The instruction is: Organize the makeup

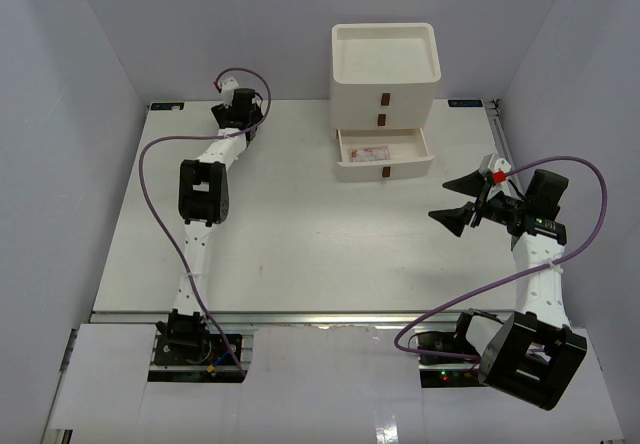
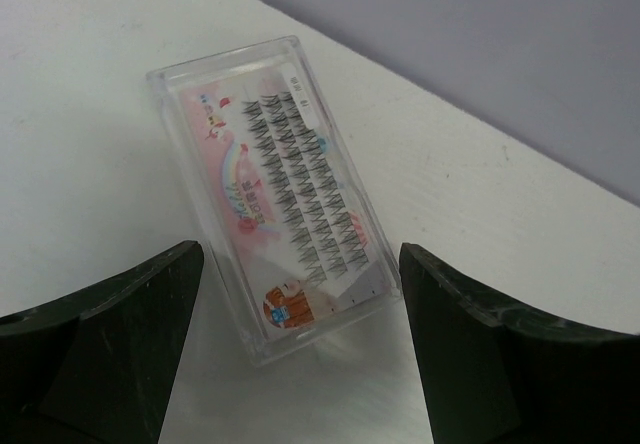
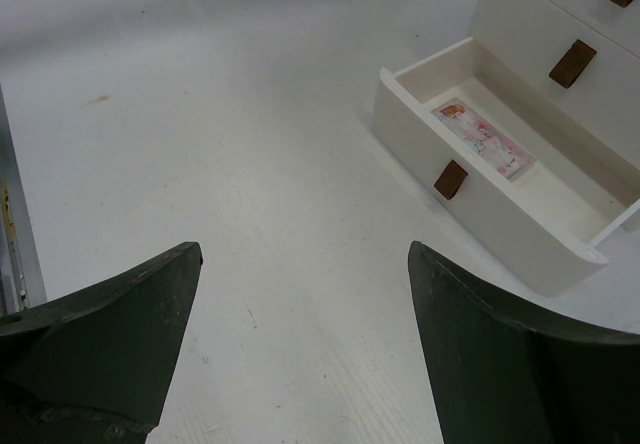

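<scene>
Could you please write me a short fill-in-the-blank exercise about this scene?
The drawer box has its ____ drawer pulled open.
One pink packet lies in that drawer; the second packet lies on the ____.
The left gripper is ____, its fingers either side of the second packet.
Missing words: bottom; table; open.

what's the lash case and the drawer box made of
The lash case: clear hard plastic, glossy; you see through it to the printed pink card and lashes, and its edges catch light. The drawer box: looks like matte white plastic, possibly painted wood; smooth, rounded corners. Its handles: brown, wood-like, though that could be a finish.
</scene>
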{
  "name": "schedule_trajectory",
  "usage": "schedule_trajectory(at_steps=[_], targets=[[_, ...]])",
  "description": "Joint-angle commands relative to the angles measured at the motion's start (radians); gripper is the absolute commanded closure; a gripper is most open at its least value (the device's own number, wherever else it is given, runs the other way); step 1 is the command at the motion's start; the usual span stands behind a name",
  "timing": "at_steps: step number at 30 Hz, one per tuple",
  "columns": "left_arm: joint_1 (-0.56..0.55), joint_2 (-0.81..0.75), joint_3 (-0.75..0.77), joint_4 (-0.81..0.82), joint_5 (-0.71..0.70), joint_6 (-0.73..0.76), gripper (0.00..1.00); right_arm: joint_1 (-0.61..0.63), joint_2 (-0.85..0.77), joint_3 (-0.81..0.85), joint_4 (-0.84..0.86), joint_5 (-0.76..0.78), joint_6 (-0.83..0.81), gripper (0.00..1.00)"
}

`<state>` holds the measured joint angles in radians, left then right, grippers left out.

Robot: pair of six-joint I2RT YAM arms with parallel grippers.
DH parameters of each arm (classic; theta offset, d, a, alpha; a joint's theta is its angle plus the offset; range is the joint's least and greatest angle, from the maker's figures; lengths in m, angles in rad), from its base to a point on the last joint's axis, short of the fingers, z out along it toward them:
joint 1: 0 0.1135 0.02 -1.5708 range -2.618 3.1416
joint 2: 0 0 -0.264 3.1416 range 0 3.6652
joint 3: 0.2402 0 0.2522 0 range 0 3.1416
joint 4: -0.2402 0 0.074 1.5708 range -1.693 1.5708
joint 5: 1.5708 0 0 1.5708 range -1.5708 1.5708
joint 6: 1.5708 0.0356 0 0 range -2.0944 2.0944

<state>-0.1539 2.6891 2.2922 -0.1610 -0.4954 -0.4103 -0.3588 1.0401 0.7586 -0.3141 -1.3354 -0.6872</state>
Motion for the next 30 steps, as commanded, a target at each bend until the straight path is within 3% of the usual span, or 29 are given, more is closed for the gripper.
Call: schedule_trajectory(at_steps=[1,6,10,27,30], targets=[[0.007,-0.1,-0.204,-0.093,0.047,-0.015,0.09,0.0,-0.018,0.038,0.0,-0.022,-0.003,0.1],[0.03,-0.258,-0.46,0.003,0.082,-0.025,0.09,0.0,-0.028,0.039,0.0,-0.029,-0.003,0.1],[0.055,-0.338,-0.561,0.031,0.122,-0.028,0.04,0.002,-0.033,0.038,0.001,-0.038,-0.002,0.1],[0.137,-0.296,-0.386,-0.036,0.648,0.191,0.02,0.007,-0.037,0.035,-0.003,-0.033,-0.014,0.1],[0.138,-0.285,-0.368,-0.033,0.647,0.175,0.02,0.007,-0.037,0.033,-0.002,-0.031,-0.014,0.1]])
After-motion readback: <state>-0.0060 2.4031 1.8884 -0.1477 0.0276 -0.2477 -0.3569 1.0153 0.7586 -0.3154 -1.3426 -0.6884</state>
